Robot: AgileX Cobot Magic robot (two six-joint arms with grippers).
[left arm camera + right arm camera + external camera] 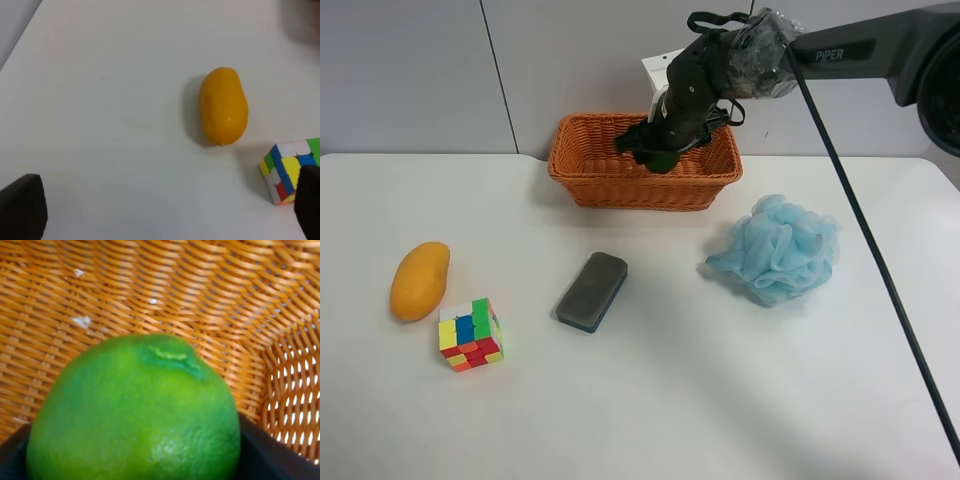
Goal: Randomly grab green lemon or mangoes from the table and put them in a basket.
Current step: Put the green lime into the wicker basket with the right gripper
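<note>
exterior high: the right gripper (658, 143) hangs inside the basket (640, 190) at the back of the table (720, 400). the mango (419, 280) lies well apart from it, just beside a cube (470, 335).

right wrist: its dark fingers (267, 455) grip the lemon (135, 410), with basket weave close behind. this looks like the drop step; next the jaws must part and the arm lift clear.

left wrist: the left gripper (167, 205) hovers empty, fingers (22, 207) spread wide, with the mango (223, 106) in sight. reaching it calls for straddling the fruit without nudging the cube.

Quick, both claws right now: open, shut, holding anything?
Left claw: open, empty.
Right claw: shut on the lemon, inside the basket.
</note>
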